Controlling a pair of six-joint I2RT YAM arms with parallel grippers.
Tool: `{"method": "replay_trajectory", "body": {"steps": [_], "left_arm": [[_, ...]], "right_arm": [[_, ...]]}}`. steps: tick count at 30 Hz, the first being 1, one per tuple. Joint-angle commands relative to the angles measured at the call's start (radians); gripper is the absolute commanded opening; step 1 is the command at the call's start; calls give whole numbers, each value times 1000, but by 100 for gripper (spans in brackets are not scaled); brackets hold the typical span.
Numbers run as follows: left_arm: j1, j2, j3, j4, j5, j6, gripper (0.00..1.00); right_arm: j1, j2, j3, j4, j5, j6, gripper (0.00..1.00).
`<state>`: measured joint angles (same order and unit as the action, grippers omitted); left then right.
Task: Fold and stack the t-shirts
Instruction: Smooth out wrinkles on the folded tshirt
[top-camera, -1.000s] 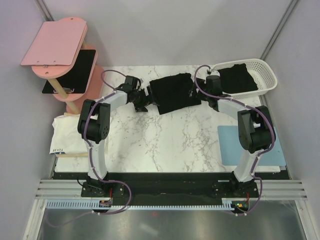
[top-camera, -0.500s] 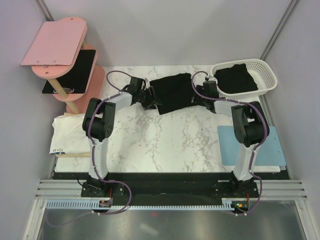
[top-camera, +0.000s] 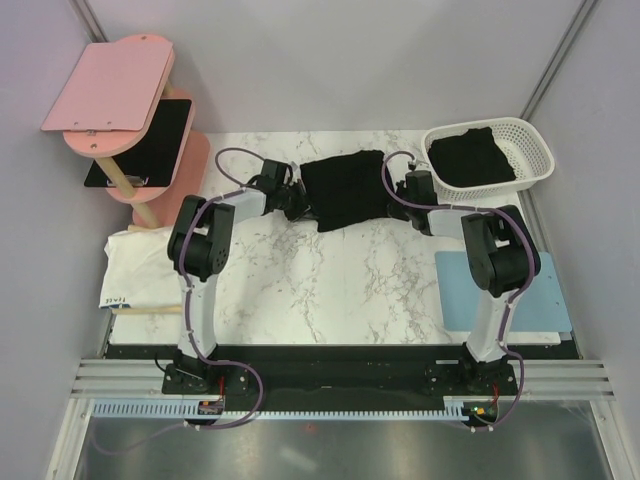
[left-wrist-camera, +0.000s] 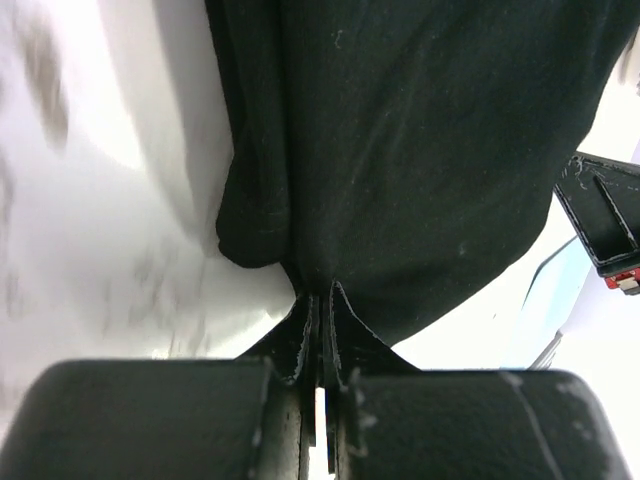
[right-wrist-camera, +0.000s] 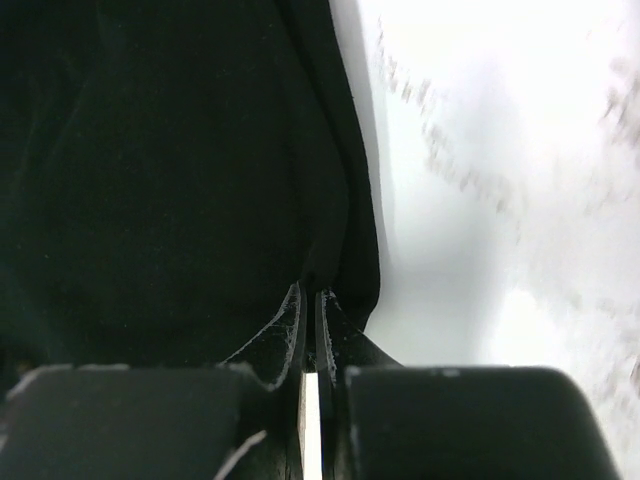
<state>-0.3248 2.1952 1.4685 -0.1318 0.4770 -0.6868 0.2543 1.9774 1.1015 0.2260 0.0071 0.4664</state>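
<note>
A white marble-patterned table top with grey veining (top-camera: 330, 280) fills the middle of the overhead view. At its far left corner stands a pink two-tier stand: a flat pink rounded board (top-camera: 110, 88) sits tilted on top, and a round pink shelf (top-camera: 196, 165) lies below it, with a slanted light wooden dowel (top-camera: 143, 208) between them. A rigid glossy black rectangle (top-camera: 140, 143) rests on the lower shelf. A crumpled white cloth (top-camera: 140, 268) lies over the table's left edge, near the stand. A pale blue flat rectangular mat (top-camera: 452, 295) lies at the right edge. A white perforated plastic basket (top-camera: 537, 158) sits at the far right corner. Ribbed aluminium rails (top-camera: 120, 378) run along the near edge.
</note>
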Motion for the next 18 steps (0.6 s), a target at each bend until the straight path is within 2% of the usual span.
{"method": "replay_trajectory", "body": {"steps": [1,7,11,15,16,18], "left_arm": [[-3,-112,-126,-9,2,27,2],[-11,-268,-310,-2,-8,46,2],[-16,-376,-448,-9,-29,36,2],[-17,-459,-523,-61,-52,49,2],[-17,-475,-536,-89,-61,53,4],[-17,-517,-551,-126,-90,76,21]], "right_arm": [[56,-77,-103,-96,-62,0,6],[140,-205,-277,-136,-65,40,8],[204,-329,-452,-152,-49,113,10],[250,-443,-572,-201,-13,129,11],[249,-466,-604,-223,-13,135,14],[255,-534,-635,-223,-33,155,20]]}}
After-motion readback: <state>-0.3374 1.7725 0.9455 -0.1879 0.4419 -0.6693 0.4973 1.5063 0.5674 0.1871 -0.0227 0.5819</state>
